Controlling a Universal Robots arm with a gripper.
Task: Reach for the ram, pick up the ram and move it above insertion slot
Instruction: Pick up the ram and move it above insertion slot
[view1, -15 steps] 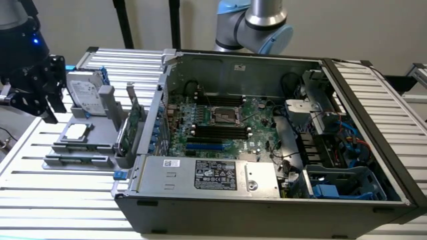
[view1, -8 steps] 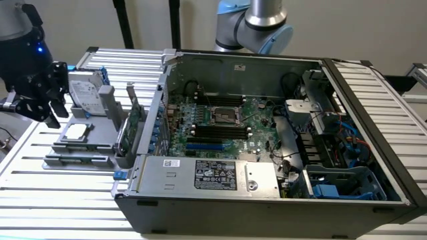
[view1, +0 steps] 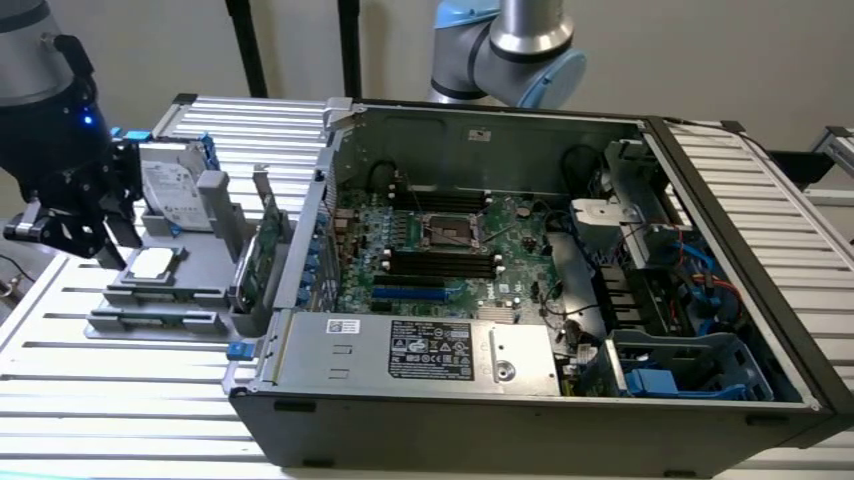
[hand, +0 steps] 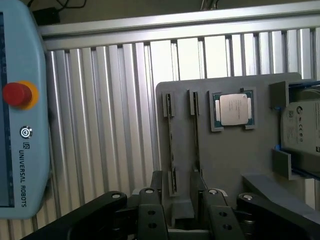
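— At the exterior view's left, what stands over the bench?
— A black, jointed gripper (hand: 181, 200), its fingers (hand: 150, 215) spread apart and clamped on nothing. It hangs above a ribbed aluminium table (view1: 134, 420).

— What lies under it?
— A flat, matte gray holder (hand: 225, 160) with moulded pockets. The ram (hand: 171, 145) sits in it on edge. It is a long, thin, dark-green strip in a narrow groove. In the wrist view its near end lies between the spread fingers. They do not touch it. A second groove runs parallel, just beside it.

— Further along?
— A square processor (hand: 233, 109) with a dull silver lid, seated in its own pocket. Then a boxy silver hard drive (view1: 171, 190) standing on edge. A larger green card (view1: 271, 240) stands upright at the holder's far side.

— And at the exterior view's right?
— An open, dark steel computer case (view1: 400, 440), well apart from the ram. A green motherboard (view1: 507, 230) lies flat inside, bearing long black memory slots (view1: 427, 265). A bare-metal power supply (view1: 414, 350) with a printed label lines the near wall.
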